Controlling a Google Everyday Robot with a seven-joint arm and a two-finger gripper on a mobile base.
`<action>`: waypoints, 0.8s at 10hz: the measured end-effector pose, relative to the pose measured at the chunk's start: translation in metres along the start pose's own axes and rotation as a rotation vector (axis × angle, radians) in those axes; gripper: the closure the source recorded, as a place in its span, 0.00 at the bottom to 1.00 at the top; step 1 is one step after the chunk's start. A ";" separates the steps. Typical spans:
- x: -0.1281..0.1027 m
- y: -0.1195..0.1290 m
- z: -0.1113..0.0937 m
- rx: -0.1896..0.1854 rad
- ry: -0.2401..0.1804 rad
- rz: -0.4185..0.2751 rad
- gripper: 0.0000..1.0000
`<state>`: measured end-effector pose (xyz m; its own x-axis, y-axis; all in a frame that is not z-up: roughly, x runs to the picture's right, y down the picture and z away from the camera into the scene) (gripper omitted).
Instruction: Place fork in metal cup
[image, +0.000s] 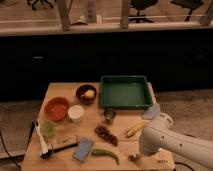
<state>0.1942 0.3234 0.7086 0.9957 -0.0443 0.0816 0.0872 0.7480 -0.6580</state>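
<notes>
The metal cup is small, shiny and grey, and stands upright at the table's middle, just in front of the green tray's left corner. A thin pale piece lies near the front left by the brush; I cannot make out whether it has tines, and cannot tell whether it is the fork or where the fork is. My white arm comes in from the lower right. My gripper is low over the table's front edge, right of the green pepper and well in front and to the right of the cup.
A green tray stands at the back right. A dark bowl, an orange bowl, a white cup and a green cup stand at the left. A brush, blue sponge, green pepper, grapes and banana lie in front.
</notes>
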 end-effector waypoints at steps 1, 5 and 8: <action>-0.001 0.000 -0.003 0.005 0.003 -0.002 0.98; -0.010 -0.006 -0.019 0.024 0.021 -0.027 0.98; -0.018 -0.010 -0.033 0.041 0.040 -0.047 0.98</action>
<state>0.1766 0.2950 0.6891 0.9911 -0.1053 0.0811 0.1329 0.7712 -0.6226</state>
